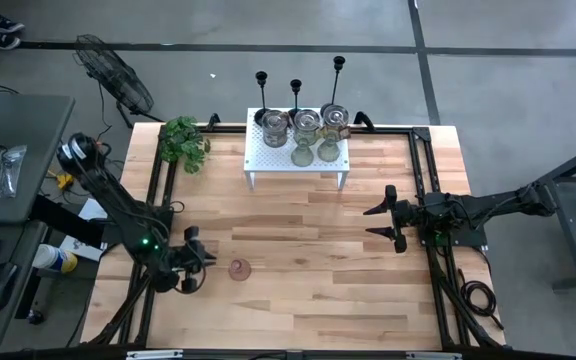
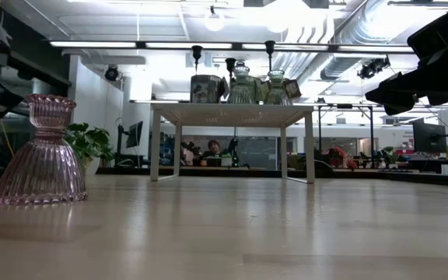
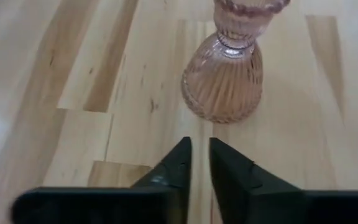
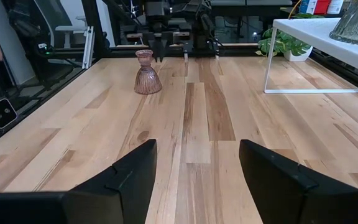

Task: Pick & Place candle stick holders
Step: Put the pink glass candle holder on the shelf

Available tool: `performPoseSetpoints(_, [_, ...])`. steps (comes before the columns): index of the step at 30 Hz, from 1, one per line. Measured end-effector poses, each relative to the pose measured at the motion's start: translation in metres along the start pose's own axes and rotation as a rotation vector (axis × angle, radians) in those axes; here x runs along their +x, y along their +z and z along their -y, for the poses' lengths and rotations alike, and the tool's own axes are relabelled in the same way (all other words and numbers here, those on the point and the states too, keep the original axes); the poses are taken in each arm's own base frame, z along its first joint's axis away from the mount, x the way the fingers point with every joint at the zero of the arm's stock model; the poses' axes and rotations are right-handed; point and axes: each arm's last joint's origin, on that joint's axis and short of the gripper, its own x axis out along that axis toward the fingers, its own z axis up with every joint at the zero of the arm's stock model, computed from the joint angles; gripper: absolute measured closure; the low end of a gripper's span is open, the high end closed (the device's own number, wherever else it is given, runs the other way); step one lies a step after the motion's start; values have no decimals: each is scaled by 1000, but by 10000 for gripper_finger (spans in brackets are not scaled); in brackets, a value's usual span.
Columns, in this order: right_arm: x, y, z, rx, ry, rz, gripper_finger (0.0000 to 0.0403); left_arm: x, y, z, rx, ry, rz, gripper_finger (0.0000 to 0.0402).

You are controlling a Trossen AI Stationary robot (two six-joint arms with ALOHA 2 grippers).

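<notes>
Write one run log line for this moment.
left gripper: nearly shut, empty, beside pink glass holder | right gripper: open, empty | holder: upright on table

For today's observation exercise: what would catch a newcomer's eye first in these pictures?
Probably the pink glass holder, standing upright and alone on the bare wooden table, just beyond the left gripper, which is nearly closed and not touching it. Next, the white shelf at the table's far edge, crowded with glass holders and three tall black candlesticks.
</notes>
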Motion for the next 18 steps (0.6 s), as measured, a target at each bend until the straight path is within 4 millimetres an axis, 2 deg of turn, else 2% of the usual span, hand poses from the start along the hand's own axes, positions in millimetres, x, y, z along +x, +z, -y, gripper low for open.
performPoseSetpoints(9, [0,0,0,0,0,-1,182,14,2,15,-23,3,110,210])
performPoseSetpoints(13, [0,0,0,0,0,0,182,23,-2,22,-30,-7,119,184])
performPoseSetpoints(18, [0,0,0,0,0,-1,182,32,-3,29,-67,-4,177,180])
